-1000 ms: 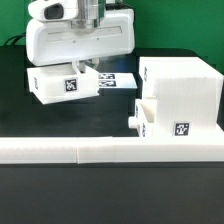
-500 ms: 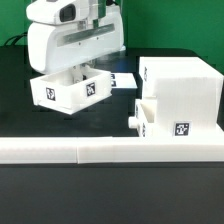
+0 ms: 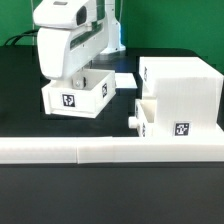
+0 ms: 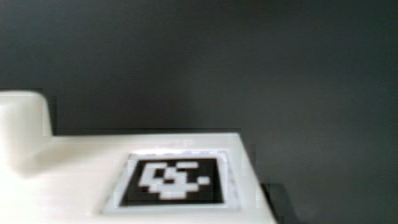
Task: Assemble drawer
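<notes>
The white housing [image 3: 182, 88] stands at the exterior view's right. One small tray [image 3: 160, 122] sits in its lower opening and sticks out, its round knob [image 3: 131, 120] pointing to the exterior view's left. My gripper [image 3: 80, 76] comes down from above at the left and is shut on the second small tray [image 3: 72, 98], gripping its wall. That tray is open-topped and tagged, and it sits apart from the housing. The fingertips are hidden by the tray. The wrist view shows this tray's tagged face [image 4: 175, 183] and its knob [image 4: 22, 130] close up.
A long low white L-shaped bar [image 3: 110, 150] runs across the front of the black table. The marker board [image 3: 125, 79] lies flat behind the held tray, beside the housing.
The gripper has turned, and the held tray has rotated with it. The housing and the other tray have not moved.
</notes>
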Controlling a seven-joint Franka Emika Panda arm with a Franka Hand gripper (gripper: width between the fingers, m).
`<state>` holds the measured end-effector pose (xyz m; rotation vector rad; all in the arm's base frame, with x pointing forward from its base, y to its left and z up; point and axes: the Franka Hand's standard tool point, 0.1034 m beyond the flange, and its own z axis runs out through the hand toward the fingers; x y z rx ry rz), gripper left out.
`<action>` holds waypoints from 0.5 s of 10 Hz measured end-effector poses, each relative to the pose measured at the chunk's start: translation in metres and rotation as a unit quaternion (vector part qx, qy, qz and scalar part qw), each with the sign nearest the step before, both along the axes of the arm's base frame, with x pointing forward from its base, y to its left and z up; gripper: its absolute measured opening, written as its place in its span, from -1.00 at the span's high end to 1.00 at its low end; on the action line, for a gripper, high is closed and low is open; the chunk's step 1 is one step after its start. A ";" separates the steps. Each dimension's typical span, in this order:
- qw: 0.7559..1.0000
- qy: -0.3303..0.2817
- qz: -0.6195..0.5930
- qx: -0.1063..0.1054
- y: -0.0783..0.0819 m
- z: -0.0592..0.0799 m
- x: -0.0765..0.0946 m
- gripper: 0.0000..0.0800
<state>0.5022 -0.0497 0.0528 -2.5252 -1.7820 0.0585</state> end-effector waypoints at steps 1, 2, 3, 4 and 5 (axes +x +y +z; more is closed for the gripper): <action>0.998 -0.006 0.059 -0.002 -0.001 -0.001 0.002 0.89; 0.992 -0.008 0.124 -0.006 -0.001 -0.002 0.007 0.89; 0.983 -0.007 0.184 -0.011 -0.003 -0.004 0.014 0.89; 0.972 -0.002 0.234 -0.016 -0.004 -0.005 0.018 0.89; 0.972 -0.001 0.235 -0.015 -0.005 -0.006 0.016 0.89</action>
